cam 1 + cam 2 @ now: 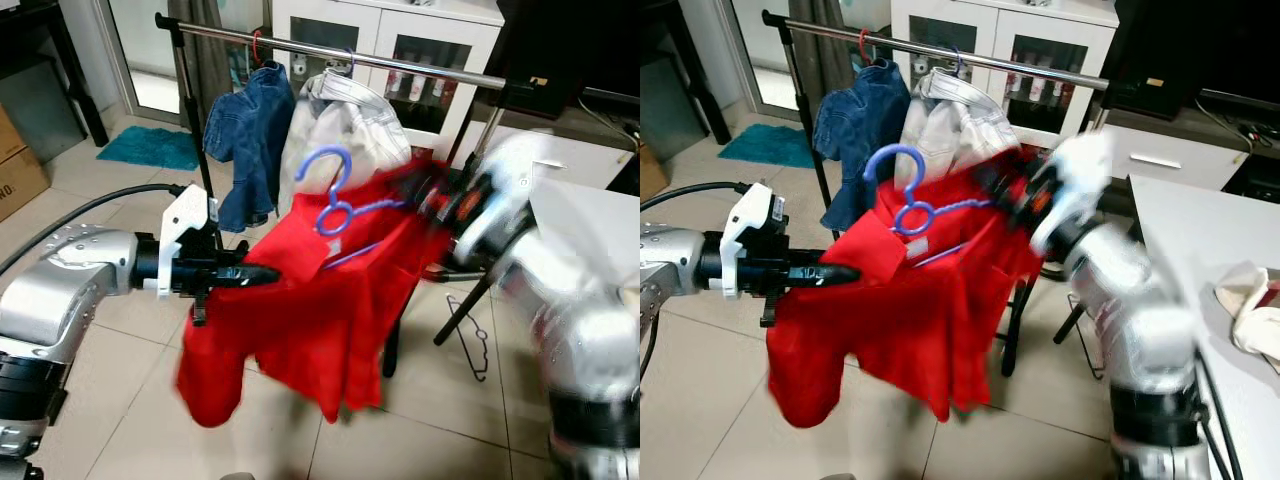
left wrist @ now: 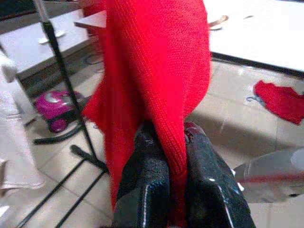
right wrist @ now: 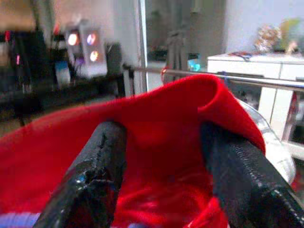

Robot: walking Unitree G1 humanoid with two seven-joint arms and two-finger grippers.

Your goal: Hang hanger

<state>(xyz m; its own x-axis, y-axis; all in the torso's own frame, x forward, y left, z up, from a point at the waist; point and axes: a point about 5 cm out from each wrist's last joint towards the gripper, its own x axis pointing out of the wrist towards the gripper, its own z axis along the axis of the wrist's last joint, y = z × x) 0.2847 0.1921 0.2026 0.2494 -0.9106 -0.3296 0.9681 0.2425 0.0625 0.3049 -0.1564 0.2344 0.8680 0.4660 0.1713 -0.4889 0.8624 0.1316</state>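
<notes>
Two grippers carry a red garment (image 1: pixel 320 320) between them, in front of a clothes rail (image 1: pixel 400 62). The left gripper (image 1: pixel 262 274) has its black fingers (image 2: pixel 147 180) clenched on a fold of the red knit; the cloth comes up between the two pads and rises above the fingertips, with the rest hanging below them toward the tiled floor (image 1: pixel 120 420). The right gripper (image 1: pixel 415 190) is blurred in the head views. In its wrist view its fingers (image 3: pixel 95 175) stand apart, with red cloth lying between them and a rolled edge of it draped over the tip of one finger; whether they actually pinch the cloth I cannot tell.

The purple hanger (image 1: pixel 338 195) sits inside the neck of the red garment, between the two sets of fingertips and closer to the right ones. Its hook points upward and stands apart from the rail, below the bar and not on it.

Beyond the fingertips, a denim jacket (image 1: pixel 245 150) and a pale grey garment (image 1: pixel 345 130) hang side by side on the rail. A white cabinet (image 1: pixel 400 50) with glass doors stands behind the rail, and a teal mat (image 1: pixel 150 147) lies on the floor beyond the left gripper.
</notes>
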